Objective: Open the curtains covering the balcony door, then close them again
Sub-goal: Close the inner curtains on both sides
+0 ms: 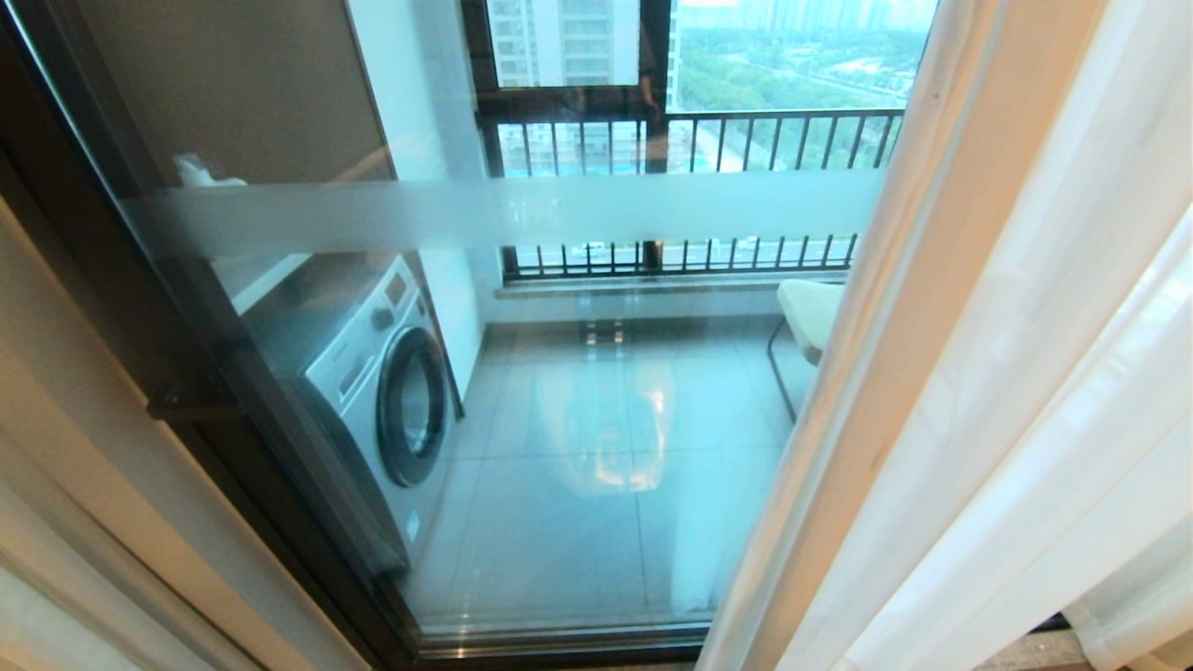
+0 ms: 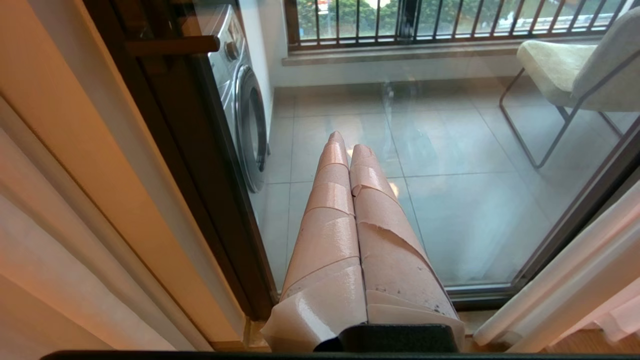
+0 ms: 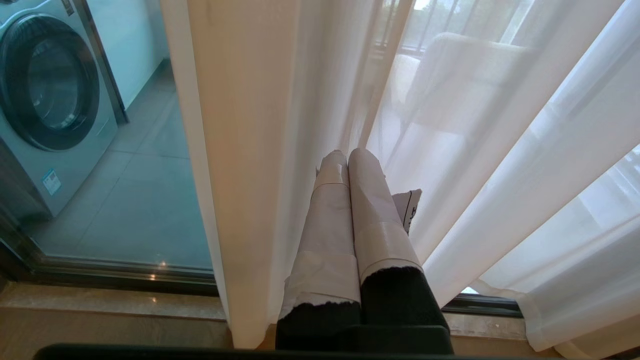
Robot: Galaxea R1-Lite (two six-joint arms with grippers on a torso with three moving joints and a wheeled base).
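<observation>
From the head view you see the balcony door (image 1: 578, 391) largely uncovered, its frosted band running across the glass, with the curtains (image 1: 1007, 391) gathered at the right side and a washing machine (image 1: 382, 373) beyond the glass on the left; neither arm shows here. In the left wrist view the left claw (image 2: 350, 145) has its taped fingers pressed together on nothing, pointing at the bare glass beside the dark door frame (image 2: 200, 165), apart from any fabric. In the right wrist view the right claw (image 3: 347, 157) is also together, empty, its tips just at the sheer folds near the curtain's hemmed inner edge (image 3: 200, 150). With the door looking open to view, closing appears to be the step in hand: part the right claw's fingers, take that hemmed edge rather than a loose fold, and draw it steadily across toward the washing machine side.
</observation>
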